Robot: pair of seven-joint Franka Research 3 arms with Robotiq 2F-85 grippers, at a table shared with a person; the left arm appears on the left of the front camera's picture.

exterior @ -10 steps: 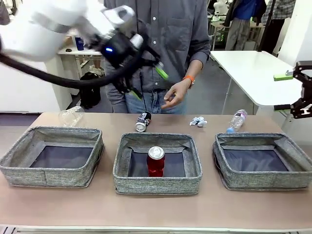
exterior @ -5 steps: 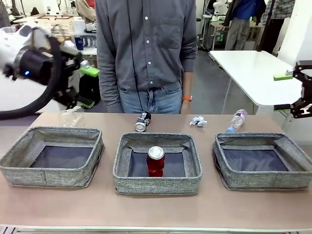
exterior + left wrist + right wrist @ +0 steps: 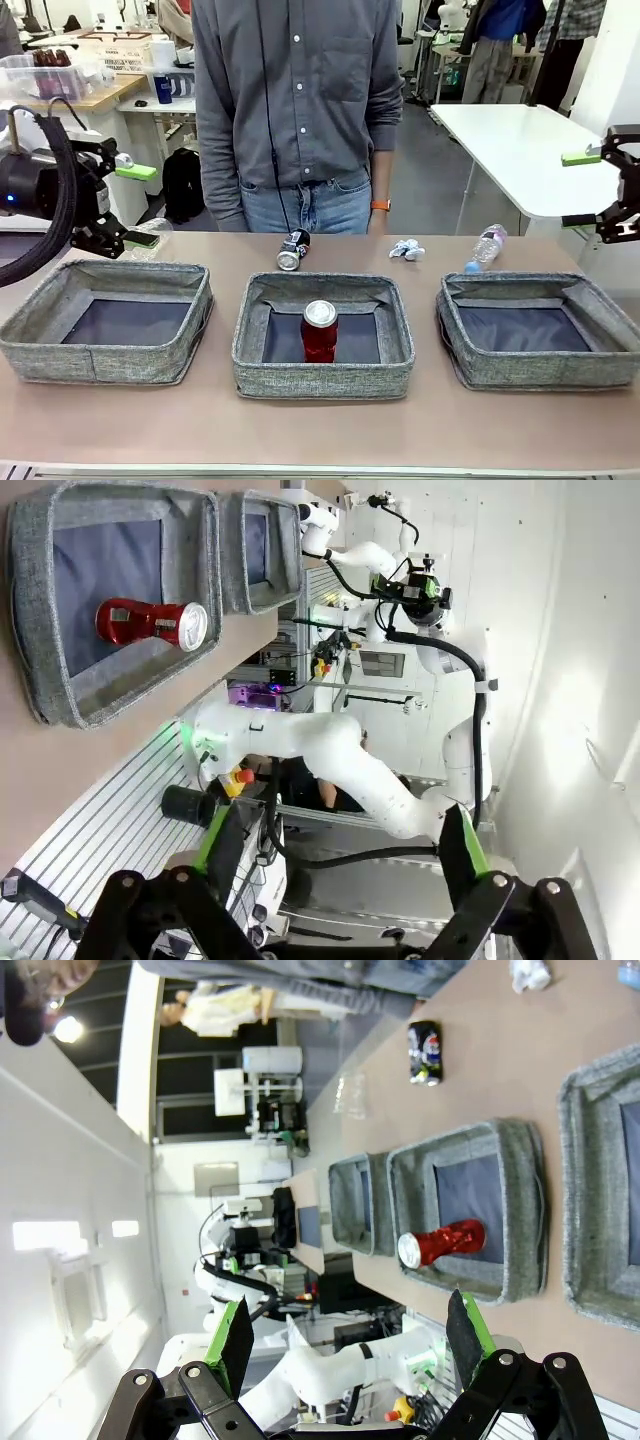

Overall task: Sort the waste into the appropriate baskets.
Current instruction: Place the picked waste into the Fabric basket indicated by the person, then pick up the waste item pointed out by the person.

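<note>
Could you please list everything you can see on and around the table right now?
Baskets: three, grey, in a row: left basket, middle basket, right basket.
Soda can: one, red, upright in the middle basket.
Crushed can: one, dark, on the table behind the middle basket.
Paper wad: one, white, right of the crushed can.
Plastic bottle: one, clear, lying behind the right basket.
Plastic cup: one, clear, behind the left basket.
Table: one, light brown.
Person: one, grey shirt, far side.
Left gripper: one, black, green-padded fingers, open, in front of the cup.
Right gripper: one, same colours, open, raised at the right edge.
</note>
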